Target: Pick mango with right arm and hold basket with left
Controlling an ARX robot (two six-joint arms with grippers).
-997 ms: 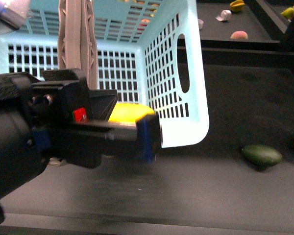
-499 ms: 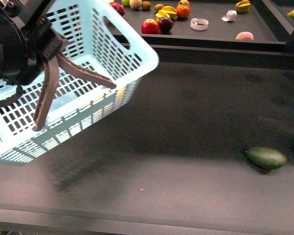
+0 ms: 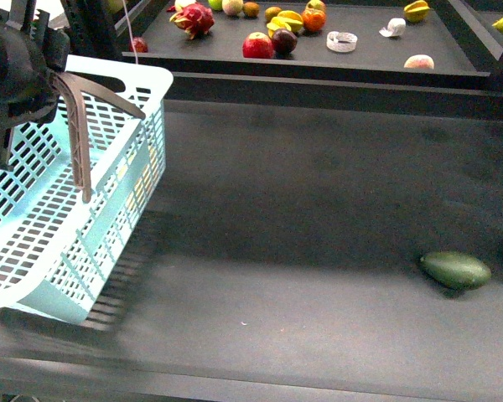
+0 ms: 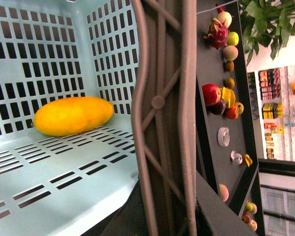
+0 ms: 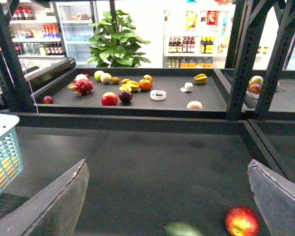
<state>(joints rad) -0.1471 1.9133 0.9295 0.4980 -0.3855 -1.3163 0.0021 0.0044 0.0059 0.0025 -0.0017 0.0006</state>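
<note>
I have the basket point(image 3: 75, 209) hanging tilted at the far left of the dark table point(image 3: 318, 251) from my left gripper point(image 3: 17, 79), which looks clamped on the grey-brown handle point(image 3: 77, 134), though its fingertips are hidden, and the mango point(image 4: 73, 115) already lies inside against a lattice wall, so I judge the job now is to keep the carry level so it does not roll out. My right gripper point(image 5: 167, 196) hangs with its jaws wide apart and nothing between them, above the green fruit point(image 3: 455, 270) and a red apple point(image 5: 242, 221). The middle of the table is open, but the near table edge sits close under the basket's low corner and the raised shelf point(image 3: 318, 50) of fruit bounds the far side.
</note>
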